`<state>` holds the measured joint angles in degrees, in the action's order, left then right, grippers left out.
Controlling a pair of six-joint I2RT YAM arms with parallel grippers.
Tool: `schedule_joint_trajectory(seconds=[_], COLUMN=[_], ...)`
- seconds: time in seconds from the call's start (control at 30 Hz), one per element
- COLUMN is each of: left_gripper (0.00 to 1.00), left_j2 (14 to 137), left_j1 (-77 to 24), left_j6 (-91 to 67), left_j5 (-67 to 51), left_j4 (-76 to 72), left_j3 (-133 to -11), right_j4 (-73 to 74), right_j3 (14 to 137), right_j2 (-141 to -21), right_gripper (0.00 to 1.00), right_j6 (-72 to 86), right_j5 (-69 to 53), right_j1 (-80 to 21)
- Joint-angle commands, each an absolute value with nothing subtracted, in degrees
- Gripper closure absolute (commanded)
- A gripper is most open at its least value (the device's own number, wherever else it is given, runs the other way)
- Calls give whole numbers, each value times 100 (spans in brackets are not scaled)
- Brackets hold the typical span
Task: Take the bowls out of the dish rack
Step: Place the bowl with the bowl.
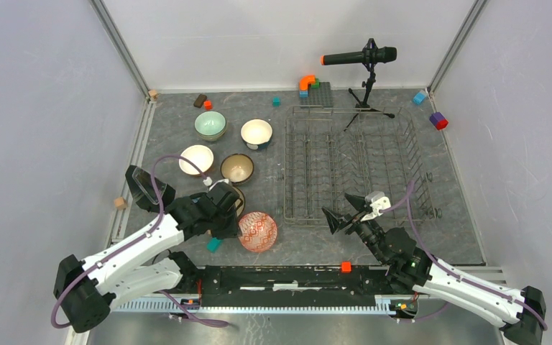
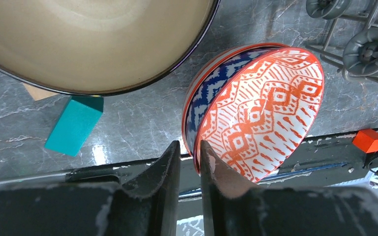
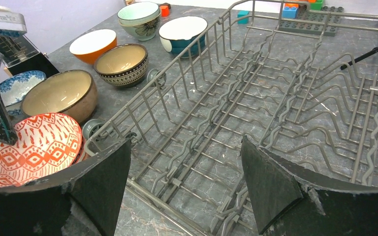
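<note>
The dish rack [image 1: 352, 165] of grey wire holds no bowls; it also shows in the right wrist view [image 3: 256, 98]. Several bowls stand on the table left of it: pale green [image 1: 210, 123], teal with white inside [image 1: 256, 132], orange [image 1: 196, 159], dark striped [image 1: 237, 168] and brown speckled [image 3: 59, 96]. My left gripper [image 2: 189, 143] is part open around the raised left rim of the tilted red-white bowl [image 2: 266, 108], whose underside shows blue-white zigzag [image 2: 211, 88]; I cannot tell whether that is a second bowl. My right gripper [image 3: 186, 141] is open and empty over the rack's near left corner.
A teal block [image 2: 75, 124] lies beside the brown bowl. An orange block [image 2: 369, 140] sits on the black base bar. A microphone on a tripod [image 1: 363, 56] and a grey studded plate [image 1: 318, 93] stand behind the rack. Small blocks lie along the far edge.
</note>
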<state>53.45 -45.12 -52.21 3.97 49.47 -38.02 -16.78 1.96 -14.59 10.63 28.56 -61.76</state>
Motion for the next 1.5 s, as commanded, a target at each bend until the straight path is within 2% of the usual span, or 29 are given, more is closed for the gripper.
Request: schedule_joint_trajectory(seconds=[0.0, 0.37, 1.1, 1.47], left_gripper=[72, 73, 95, 98], left_j2=[5183, 5387, 5431, 5428], left_j1=[-4529, -4526, -4531, -4531], left_j6=[-5011, -4909, -4997, -5063], left_j5=[742, 632, 534, 499], left_j4=[5293, 5228, 4886, 4751], left_j3=[-4229, -4243, -3944, -3808], right_j4=[-1702, -1613, -1611, -1591], right_j3=[191, 185, 211, 202], right_j2=[-1387, -1317, -1373, -1382], right_gripper=[13, 13, 13, 13], right_j6=[1090, 1112, 1089, 1107], right_j5=[2913, 2927, 2941, 2946], right_j1=[-6170, -6170, -6170, -6169])
